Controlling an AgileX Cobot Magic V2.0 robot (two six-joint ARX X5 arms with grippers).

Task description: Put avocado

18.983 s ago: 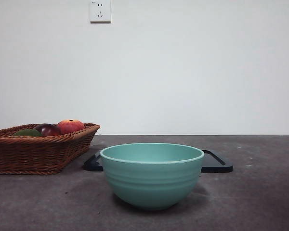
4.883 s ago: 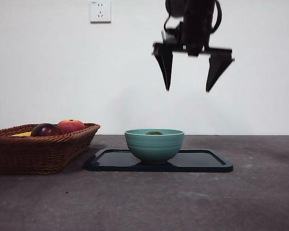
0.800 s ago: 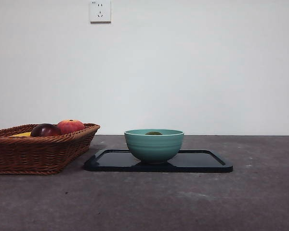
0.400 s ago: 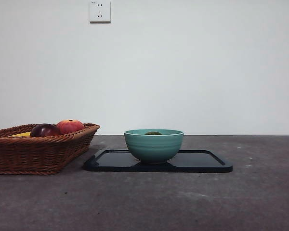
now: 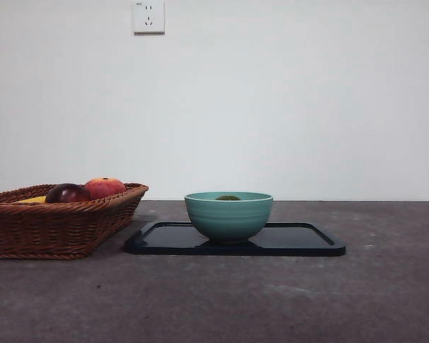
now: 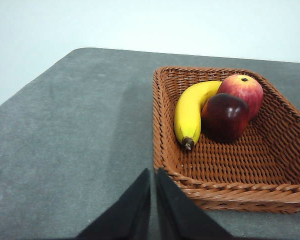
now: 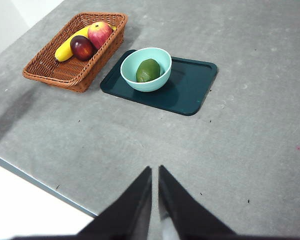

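Note:
The dull dark-green avocado [image 7: 148, 70] lies inside the teal bowl [image 7: 146, 68], which stands on the dark tray [image 7: 190, 87]. From the front only its top [image 5: 228, 197] peeks over the bowl rim [image 5: 229, 214]. My right gripper [image 7: 155, 172] is shut and empty, high above the table and well back from the tray. By the near outer corner of the wicker basket [image 6: 230, 150], my left gripper [image 6: 153, 175] is also shut and holds nothing. Neither arm shows in the front view.
The wicker basket [image 5: 57, 218] at the left holds a yellow banana [image 6: 190, 112], a dark maroon fruit [image 6: 225, 116] and a red-orange apple-like fruit [image 6: 242, 90]. A wall socket [image 5: 149, 16] is high on the back wall. The table's edge [image 7: 35, 182] runs close under the right wrist camera.
Over the last second nothing has moved. Earlier the bowl stood near the camera off the tray and the avocado lay in the basket; an open gripper later hung above the bowl, then withdrew.

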